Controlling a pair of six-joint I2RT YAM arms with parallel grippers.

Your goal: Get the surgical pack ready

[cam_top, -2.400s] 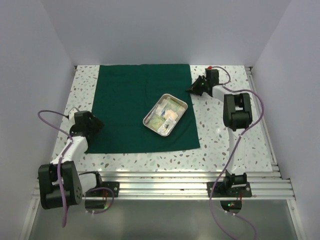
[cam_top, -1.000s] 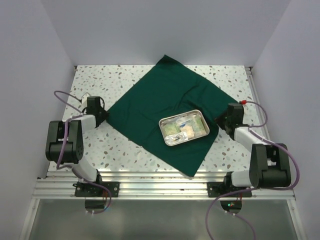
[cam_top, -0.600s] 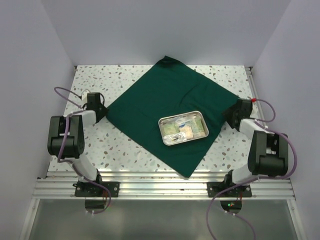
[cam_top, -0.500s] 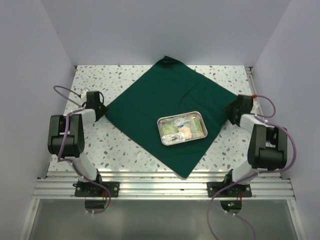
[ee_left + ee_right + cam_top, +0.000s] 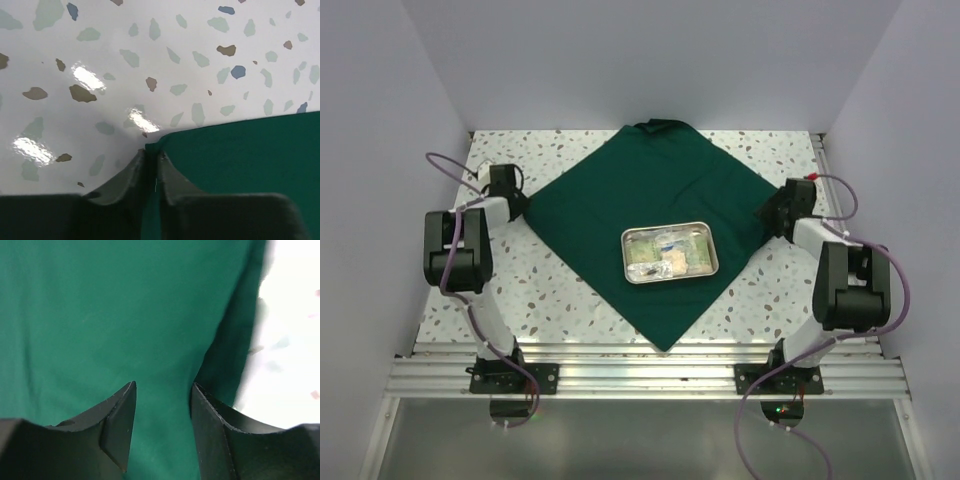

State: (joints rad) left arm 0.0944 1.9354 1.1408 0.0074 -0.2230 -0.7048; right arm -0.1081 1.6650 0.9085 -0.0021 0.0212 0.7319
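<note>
On the speckled table (image 5: pixel 570 300), the dark green cloth (image 5: pixel 620 190) now lies stretched flat as a diamond, its back corner folded over. The steel tray (image 5: pixel 670 226) has ridden leftward to its centre. The left gripper (image 5: pixel 151 152) pinches the cloth's left corner. The right gripper (image 5: pixel 162 387) stands spread over the right corner, released, so folding can probably begin.

Spread flat as a diamond, dark green cloth (image 5: pixel 620 190), with shiny steel tray (image 5: pixel 713 252) of clear pouches (image 5: pixel 665 250) resting near its middle.
</note>
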